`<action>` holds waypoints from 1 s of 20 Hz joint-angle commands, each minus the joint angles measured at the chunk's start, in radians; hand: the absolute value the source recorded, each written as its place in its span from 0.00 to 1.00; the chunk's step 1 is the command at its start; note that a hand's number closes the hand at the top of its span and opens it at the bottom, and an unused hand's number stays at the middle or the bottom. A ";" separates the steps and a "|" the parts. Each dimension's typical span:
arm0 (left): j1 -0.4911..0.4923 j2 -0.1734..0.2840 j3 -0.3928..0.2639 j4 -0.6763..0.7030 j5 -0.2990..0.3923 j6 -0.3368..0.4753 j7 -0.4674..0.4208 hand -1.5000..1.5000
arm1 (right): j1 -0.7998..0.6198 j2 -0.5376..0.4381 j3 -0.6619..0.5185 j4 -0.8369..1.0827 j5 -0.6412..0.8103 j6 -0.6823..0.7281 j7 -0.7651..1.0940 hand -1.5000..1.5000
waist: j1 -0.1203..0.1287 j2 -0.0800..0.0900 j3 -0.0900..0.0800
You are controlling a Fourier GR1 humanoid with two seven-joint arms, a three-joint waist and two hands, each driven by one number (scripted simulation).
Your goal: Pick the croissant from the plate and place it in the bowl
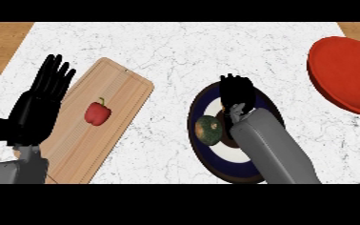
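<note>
A round plate [243, 169] with dark blue and white rings lies at centre right. On its left half sits a rounded green-brown item [209, 129], the only food showing on the plate; it does not look clearly like a croissant. My right hand [235, 91] hangs over the plate's far rim, seen from the back, just beyond and to the right of that item. Its grey forearm covers the plate's middle and right. The red bowl [337, 71] stands at the far right edge, apart from the hand. My left hand [38, 100] rests open at the left edge.
A wooden cutting board [105, 119] lies at an angle left of the plate, with a red bell pepper [97, 113] on it. White marble counter [183, 47] stretches across the back, between board and plate, and between plate and bowl.
</note>
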 commanded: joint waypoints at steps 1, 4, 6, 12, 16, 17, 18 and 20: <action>-0.006 0.031 0.051 0.046 0.022 -0.066 -0.011 0.50 | 0.036 -0.004 -0.008 0.020 0.050 -0.011 -0.031 0.00 | -0.002 0.000 0.000; -0.010 -0.015 0.023 0.012 -0.018 -0.018 -0.003 0.50 | -0.031 0.002 -0.060 0.079 0.065 0.029 -0.047 0.00 | -0.001 0.000 0.000; 0.034 -0.014 0.036 -0.031 -0.005 -0.035 0.007 0.50 | 0.032 0.015 -0.064 0.019 0.077 0.033 -0.023 0.00 | -0.001 -0.001 0.000; -0.040 0.008 0.059 0.034 -0.006 -0.037 0.029 0.50 | -0.020 -0.039 0.024 0.132 0.144 0.039 -0.182 1.00 | -0.001 0.001 0.000; -0.032 0.004 0.061 0.072 -0.013 -0.082 -0.021 0.50 | -0.052 -0.030 0.023 0.254 0.200 -0.044 -0.267 1.00 | 0.002 0.002 0.000; -0.035 -0.033 0.038 0.009 -0.029 -0.016 0.026 0.50 | -0.086 -0.012 0.018 0.233 0.203 0.023 -0.239 1.00 | 0.002 0.000 0.000; 0.001 -0.045 0.016 -0.009 -0.063 -0.015 0.009 0.50 | -0.054 -0.029 0.010 0.157 0.207 0.055 -0.239 1.00 | -0.001 -0.001 0.000; 0.003 -0.071 0.002 -0.031 -0.075 0.015 0.016 0.50 | -0.098 0.017 0.025 0.265 0.234 -0.005 -0.268 1.00 | 0.004 0.000 0.000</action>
